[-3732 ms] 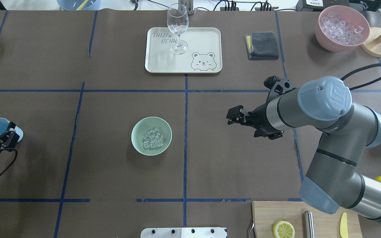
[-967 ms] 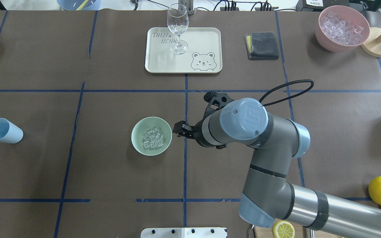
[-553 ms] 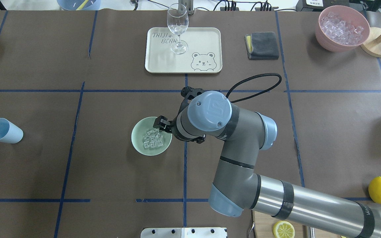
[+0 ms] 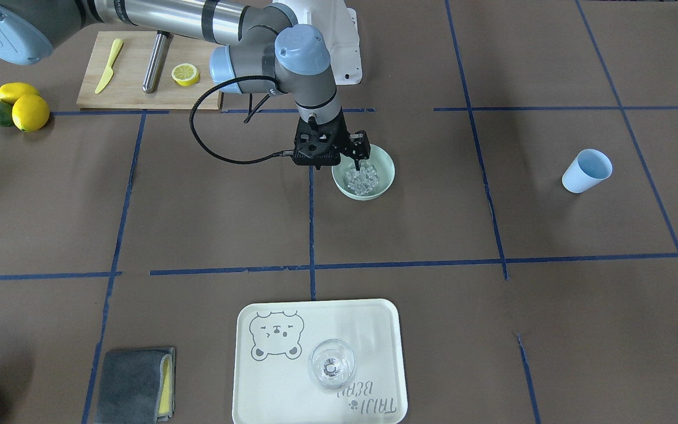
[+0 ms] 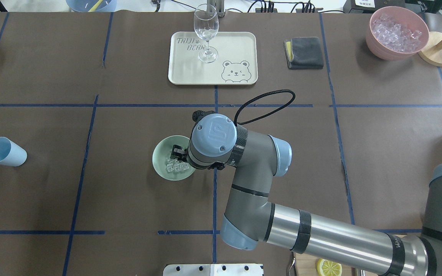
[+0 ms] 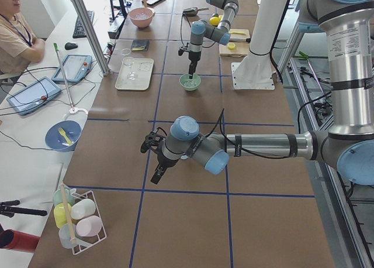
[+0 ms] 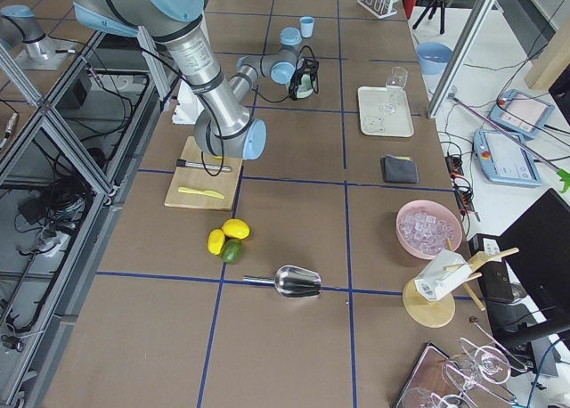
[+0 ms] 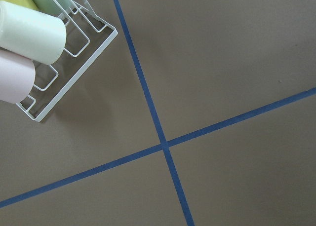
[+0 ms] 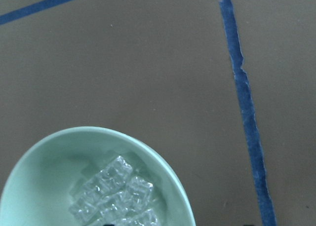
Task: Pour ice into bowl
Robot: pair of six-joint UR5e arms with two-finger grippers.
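Note:
The pale mint-green bowl stands near the table's middle and holds a small heap of clear ice. It also shows in the front view with the ice, and in the right wrist view with the ice. My right gripper hangs just above the bowl's right part, open and empty; it also shows in the front view. My left gripper shows only in the exterior left view, high over bare table, and it is open.
A light blue cup stands at the far left. A cream tray with a wine glass is at the back. A pink container of ice, a grey cloth and a wire cup rack are there too.
My right arm has swung left from the table's right half until its gripper is over the bowl. My left gripper, earlier at the blue cup, has left the overhead view.

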